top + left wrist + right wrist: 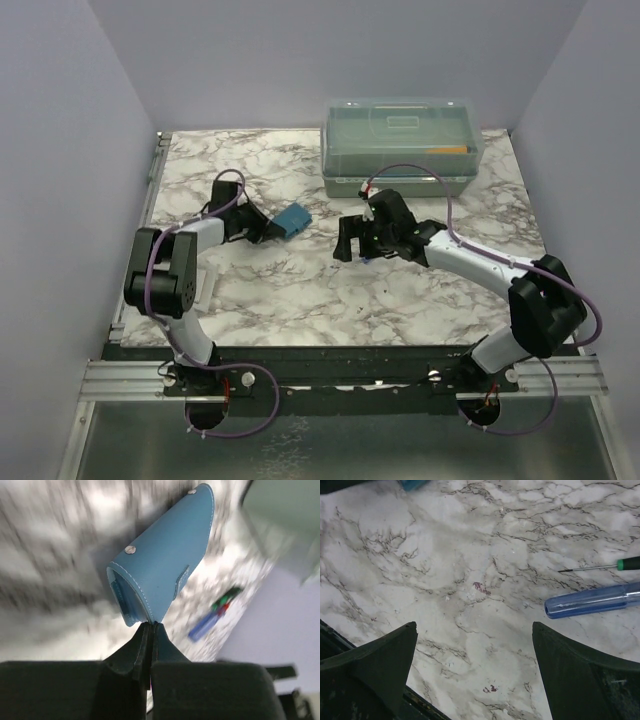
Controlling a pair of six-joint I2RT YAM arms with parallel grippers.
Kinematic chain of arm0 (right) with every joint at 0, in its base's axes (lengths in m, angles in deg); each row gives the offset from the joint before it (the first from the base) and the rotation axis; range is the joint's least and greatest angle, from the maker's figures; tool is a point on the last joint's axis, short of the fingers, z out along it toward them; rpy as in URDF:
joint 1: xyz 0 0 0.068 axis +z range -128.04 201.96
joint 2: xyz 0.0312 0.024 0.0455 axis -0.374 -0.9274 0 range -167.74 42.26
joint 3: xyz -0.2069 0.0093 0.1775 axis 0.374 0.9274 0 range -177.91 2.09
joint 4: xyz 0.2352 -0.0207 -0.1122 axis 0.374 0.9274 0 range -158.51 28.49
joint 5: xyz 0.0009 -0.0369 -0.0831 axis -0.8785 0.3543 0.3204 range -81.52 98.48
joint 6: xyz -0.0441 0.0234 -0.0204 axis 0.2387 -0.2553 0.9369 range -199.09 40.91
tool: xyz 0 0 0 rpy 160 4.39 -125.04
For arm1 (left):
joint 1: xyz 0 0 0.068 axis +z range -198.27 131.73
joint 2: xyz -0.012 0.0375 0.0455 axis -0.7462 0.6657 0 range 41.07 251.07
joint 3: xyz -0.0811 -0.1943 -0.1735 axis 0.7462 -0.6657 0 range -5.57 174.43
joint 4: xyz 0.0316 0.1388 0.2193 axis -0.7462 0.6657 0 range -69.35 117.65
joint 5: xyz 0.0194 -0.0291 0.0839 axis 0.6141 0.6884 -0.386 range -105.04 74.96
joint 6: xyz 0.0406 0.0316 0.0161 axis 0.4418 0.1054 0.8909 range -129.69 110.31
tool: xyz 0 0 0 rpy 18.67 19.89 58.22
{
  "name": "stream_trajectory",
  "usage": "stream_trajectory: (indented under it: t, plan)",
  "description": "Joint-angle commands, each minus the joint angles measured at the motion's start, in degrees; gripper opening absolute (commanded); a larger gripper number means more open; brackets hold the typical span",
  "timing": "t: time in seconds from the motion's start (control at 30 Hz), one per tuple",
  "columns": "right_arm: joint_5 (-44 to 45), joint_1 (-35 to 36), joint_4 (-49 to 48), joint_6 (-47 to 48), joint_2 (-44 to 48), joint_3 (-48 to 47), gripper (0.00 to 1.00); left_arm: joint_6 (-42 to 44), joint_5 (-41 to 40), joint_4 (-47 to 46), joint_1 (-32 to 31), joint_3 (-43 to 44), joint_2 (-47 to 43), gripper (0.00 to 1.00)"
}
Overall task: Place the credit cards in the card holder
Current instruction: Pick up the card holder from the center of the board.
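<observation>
The teal-blue card holder [165,560] hangs from my left gripper [151,625], which is shut on its lower edge; the snaps and a flap tab show. In the top view the card holder [294,219] is held just above the marble table, left of centre, at the tip of my left gripper [272,226]. My right gripper [345,240] is to its right, open and empty. In the right wrist view the right gripper [475,627] has its jaws wide apart over bare marble. A corner of the holder [412,484] shows at the top edge. No credit cards show in any view.
A large translucent lidded box [400,145] stands at the back right. A blue-handled screwdriver [590,601] and a thin green-handled one [627,563] lie by my right gripper. A small whitish object [205,288] lies partly hidden by the left arm.
</observation>
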Motion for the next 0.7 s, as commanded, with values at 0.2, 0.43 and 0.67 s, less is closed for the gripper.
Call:
stream_trajectory:
  t: [0.2, 0.43, 0.67]
  plan:
    - [5.5, 13.6, -18.7, 15.2, 2.8, 9.4, 1.0, 10.3, 4.5, 13.9, -13.0, -14.6, -19.6, 0.0]
    - [9.2, 21.8, -43.4, 37.5, 6.7, 24.9, 1.0, 9.5, 5.7, 22.8, -13.3, -10.5, -26.2, 0.0]
    - [19.6, 26.2, -62.0, 50.7, -2.9, 26.5, 1.0, 6.9, 8.4, 26.0, -13.3, -10.2, -26.6, 0.0]
